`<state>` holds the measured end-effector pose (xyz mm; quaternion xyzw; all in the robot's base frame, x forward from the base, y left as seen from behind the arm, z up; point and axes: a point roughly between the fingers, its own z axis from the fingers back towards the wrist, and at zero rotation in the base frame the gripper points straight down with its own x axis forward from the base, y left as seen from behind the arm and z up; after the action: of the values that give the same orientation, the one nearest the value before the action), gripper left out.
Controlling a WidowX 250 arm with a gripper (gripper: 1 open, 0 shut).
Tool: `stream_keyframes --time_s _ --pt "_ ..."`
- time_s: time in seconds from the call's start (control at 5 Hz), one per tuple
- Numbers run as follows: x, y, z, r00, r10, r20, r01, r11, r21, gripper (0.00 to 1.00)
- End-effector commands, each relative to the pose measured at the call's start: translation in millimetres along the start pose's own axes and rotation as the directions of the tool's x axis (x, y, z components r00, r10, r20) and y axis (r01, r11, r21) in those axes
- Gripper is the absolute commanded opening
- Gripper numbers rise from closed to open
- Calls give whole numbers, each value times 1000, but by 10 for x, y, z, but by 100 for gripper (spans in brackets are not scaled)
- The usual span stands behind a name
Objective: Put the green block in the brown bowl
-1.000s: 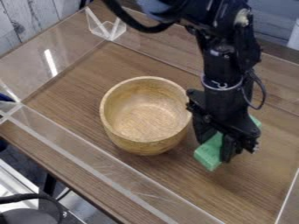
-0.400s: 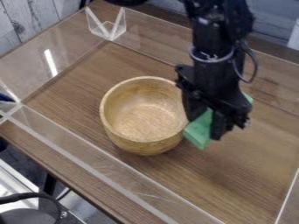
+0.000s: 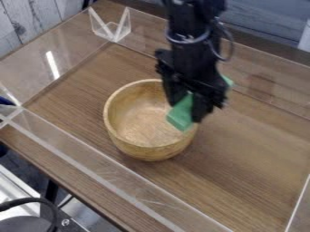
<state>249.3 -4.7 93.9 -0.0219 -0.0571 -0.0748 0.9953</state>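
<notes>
While the wooden bowl [image 3: 148, 119] sits on the table [image 3: 242, 154] directly beneath it, the gripper [image 3: 190, 106] points straight down with its jaws clamped on the green block [image 3: 180, 113]. That block hangs tilted above the bowl's right rim, not touching the wood.

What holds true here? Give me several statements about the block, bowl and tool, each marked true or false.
1. The tool is clamped on the green block. True.
2. The green block lies on the table beside the bowl. False: it hangs in the tool above the brown bowl, over its right side.
3. The brown bowl is tipped on its side. False: it stands upright, opening up.
4. The bowl stands on a wooden table. True.
5. Another block already lies in the bowl. False: the visible inside is bare wood.
</notes>
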Motion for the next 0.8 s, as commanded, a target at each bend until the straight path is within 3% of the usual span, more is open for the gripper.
stream_keyframes --time_s 0.0,0.6 --pt "44 231 66 1000 10 25 -11 1000 23 0" --pt "-119 294 -152 999 9 -30 -8 999 36 0"
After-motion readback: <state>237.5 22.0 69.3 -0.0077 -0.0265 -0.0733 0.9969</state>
